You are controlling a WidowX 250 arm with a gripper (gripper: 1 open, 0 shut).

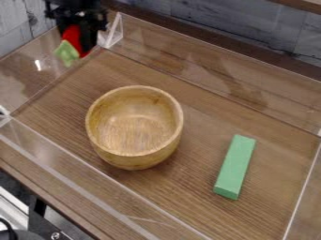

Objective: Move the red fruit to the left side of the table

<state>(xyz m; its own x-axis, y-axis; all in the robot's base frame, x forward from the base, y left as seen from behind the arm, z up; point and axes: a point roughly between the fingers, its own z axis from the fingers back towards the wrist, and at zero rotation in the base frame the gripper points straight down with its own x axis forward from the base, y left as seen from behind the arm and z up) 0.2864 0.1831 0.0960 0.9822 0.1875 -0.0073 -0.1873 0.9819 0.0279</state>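
Observation:
The red fruit [70,42] is a small red strawberry with a green leafy cap [64,54] hanging below it. My gripper [71,36] is shut on it at the far left, above the back left part of the brown wood-grain table [201,94]. The fruit is held in the air, above the tabletop. The gripper's upper part is dark and blurred at the top edge of the view.
A round light wooden bowl [134,125] sits left of the middle. A long green block [235,166] lies near the front right. Low clear acrylic walls [38,66] edge the table, with a clear bracket [111,33] at the back left.

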